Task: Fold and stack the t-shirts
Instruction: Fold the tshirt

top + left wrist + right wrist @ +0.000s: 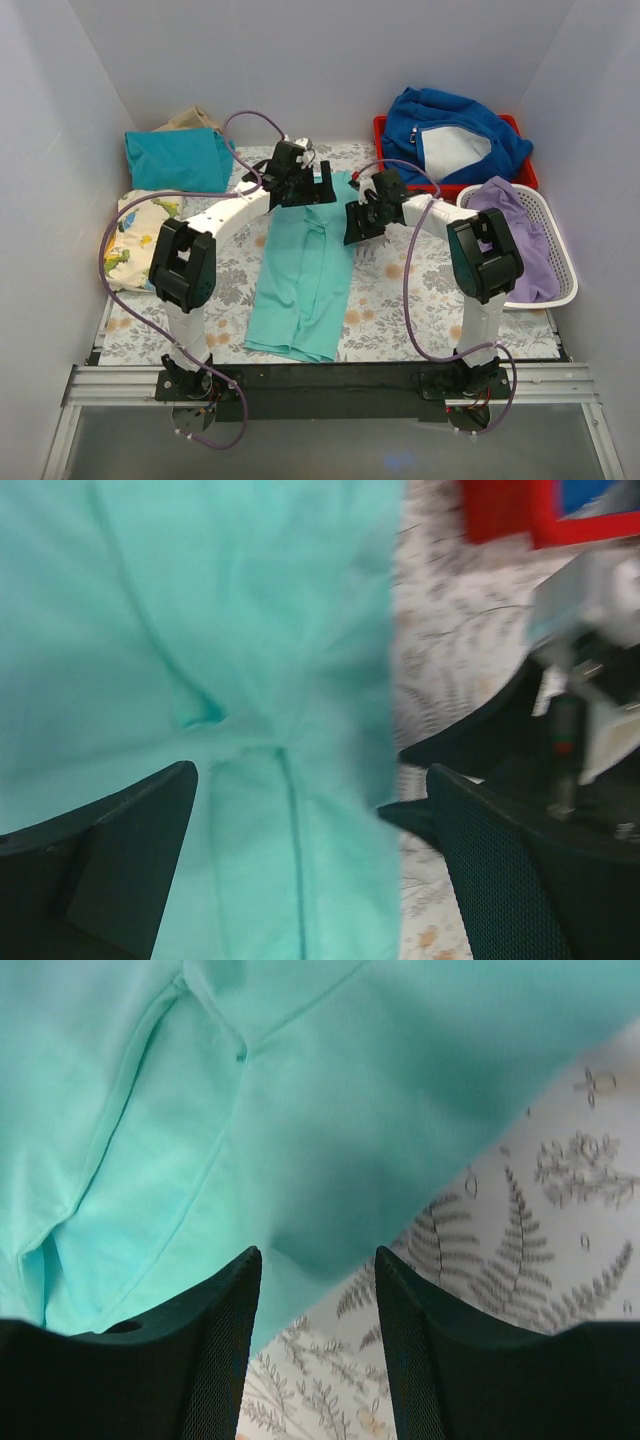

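A mint-turquoise t-shirt (305, 275) lies folded lengthwise down the middle of the floral cloth; it fills the left wrist view (200, 630) and the right wrist view (250, 1090). My left gripper (300, 187) is open above the shirt's far end, its fingers (110, 850) wide apart. My right gripper (358, 222) is open over the shirt's right edge, empty. A darker teal folded t-shirt (175, 158) lies at the back left. A cream dinosaur-print t-shirt (135, 232) lies folded at the left edge.
A red bin (520, 150) at the back right holds a royal-blue fleece jacket (455, 130). A white basket (565, 250) on the right holds a lilac garment (520, 225). White walls close in the table on three sides.
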`<state>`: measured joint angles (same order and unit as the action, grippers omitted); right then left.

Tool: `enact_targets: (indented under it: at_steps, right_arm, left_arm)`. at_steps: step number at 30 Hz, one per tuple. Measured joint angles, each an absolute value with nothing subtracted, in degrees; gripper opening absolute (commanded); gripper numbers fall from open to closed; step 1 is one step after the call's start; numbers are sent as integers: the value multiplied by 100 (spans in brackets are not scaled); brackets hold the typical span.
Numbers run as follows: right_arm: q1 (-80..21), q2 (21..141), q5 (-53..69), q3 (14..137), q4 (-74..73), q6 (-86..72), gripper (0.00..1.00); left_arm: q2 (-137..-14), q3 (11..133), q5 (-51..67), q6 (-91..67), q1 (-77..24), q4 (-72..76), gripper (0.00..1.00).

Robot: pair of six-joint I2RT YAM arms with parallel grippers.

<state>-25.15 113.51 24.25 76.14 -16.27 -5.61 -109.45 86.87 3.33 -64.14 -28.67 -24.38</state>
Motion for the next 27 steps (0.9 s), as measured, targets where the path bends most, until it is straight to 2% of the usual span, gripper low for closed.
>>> enact_targets:
  at_steps: [6,13,18,27]
  right_arm:
    - [-2515,10433,2102,6829,-1549,-572,56]
    - [-2515,9701,1820,6464,-1520,-582,57]
    - [-2515,9351,1553,6383,-1529,-578,57]
    - [-2515,9218,1400,6217,-1527,-626,57]
  left_arm:
    - [-11622,9677,1704,-6486,-2746,-1839,98]
    - [-12599,9710,2624,-6654,-2672,-1673,98]
    - [-12669,9391,2738,-6689,-2635,-1734,98]
    - [-12501,9268,1957,-6567,-2637,-1879,98]
